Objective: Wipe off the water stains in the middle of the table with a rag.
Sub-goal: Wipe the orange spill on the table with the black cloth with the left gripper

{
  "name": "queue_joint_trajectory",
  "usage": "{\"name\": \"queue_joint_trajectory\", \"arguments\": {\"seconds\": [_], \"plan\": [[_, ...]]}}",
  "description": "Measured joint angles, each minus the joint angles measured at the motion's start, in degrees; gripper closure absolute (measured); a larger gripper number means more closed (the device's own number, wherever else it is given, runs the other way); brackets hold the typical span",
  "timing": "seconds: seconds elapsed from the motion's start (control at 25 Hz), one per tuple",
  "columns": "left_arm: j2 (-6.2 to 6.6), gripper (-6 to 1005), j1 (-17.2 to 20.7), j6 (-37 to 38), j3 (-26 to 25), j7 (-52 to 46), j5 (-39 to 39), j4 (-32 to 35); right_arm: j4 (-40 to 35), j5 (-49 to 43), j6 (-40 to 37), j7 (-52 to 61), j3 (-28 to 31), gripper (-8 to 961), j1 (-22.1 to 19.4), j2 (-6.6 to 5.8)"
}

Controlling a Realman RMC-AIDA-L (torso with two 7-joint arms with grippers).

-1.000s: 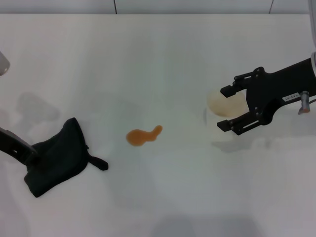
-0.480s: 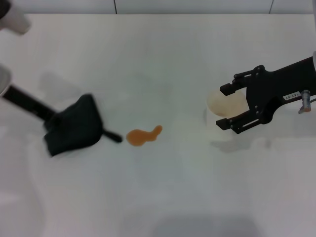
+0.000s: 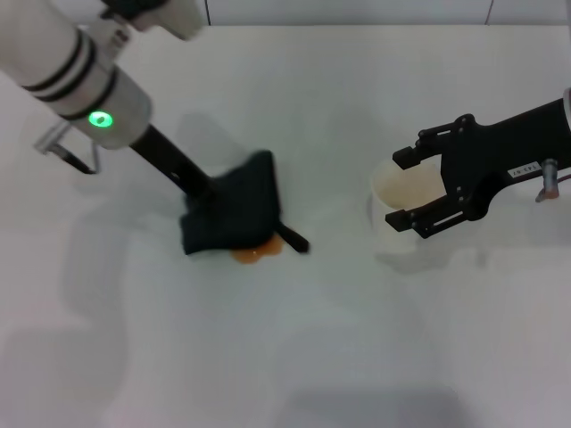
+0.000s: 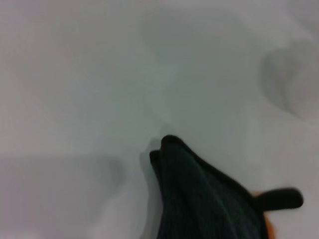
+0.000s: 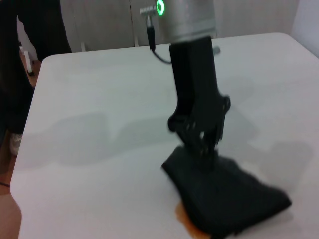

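The left gripper [image 3: 203, 198], jaws clamped on the rag [image 3: 234, 214], presses it onto the table [image 3: 294, 348] over most of the water stains [image 3: 254, 255] for wiping, while the right gripper [image 3: 412, 189], jaws wide, straddles the paper cup [image 3: 403, 198] beside the stains.

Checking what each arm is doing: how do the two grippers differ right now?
The left gripper is shut on the rag, pressing it over the water stains; the right gripper is open around a cup. The left sits mid-table; the right is off to the side. Both are black.
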Motion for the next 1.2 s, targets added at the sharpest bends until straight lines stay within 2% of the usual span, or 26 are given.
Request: {"name": "queue_joint_trajectory", "arguments": {"seconds": [0.04,0.12,0.36,0.44,0.52,0.6,0.84,0.96,1.08,1.2], "plan": [[-0.13,942,0.20,-0.48,3.96,-0.02,-2.97,-0.72,0.03,0.08,0.04,0.00,0.02,121,-0.10,0.00],[-0.23,942,0.84,-0.62,8.62,-0.27,-6.10,-0.73,0.11,0.10,0.09,-0.01,0.07,121,-0.30,0.00],[-0.41,942,2.18,0.15,18.24,-1.75,-14.05,-0.46,0.10,0.10,0.43,0.00,0.48,121,-0.71,-0.08],[-0.43,942,2.93,-0.07,21.32,-3.11,-14.36,-0.34,0.10,0.07,0.44,0.02,0.52,121,-0.76,-0.11],[-0.33,942,3.82,-0.59,22.33,-4.04,-13.79,-0.33,0.08,-0.08,0.45,0.02,0.39,121,-0.63,-0.08],[-0.01,943,4.79,-1.15,21.10,-4.44,-12.16,-0.29,0.08,-0.08,0.47,0.03,0.38,122,-0.60,-0.07],[0.33,944,6.72,-1.27,8.05,-4.61,-1.33,2.91,0.57,-0.17,0.53,0.03,0.41,122,-0.37,-0.08],[1.19,944,7.29,-0.93,3.72,-4.29,0.14,4.74,0.67,-0.20,0.54,0.03,0.24,122,-0.48,-0.08],[1.62,944,7.50,-0.68,2.71,-3.87,-0.96,5.30,0.66,-0.19,0.53,0.03,0.24,122,-0.66,-0.08],[0.70,944,7.08,-0.37,3.77,-3.22,-1.26,5.01,0.63,-0.17,0.53,0.03,0.27,122,-0.69,-0.09]]}}
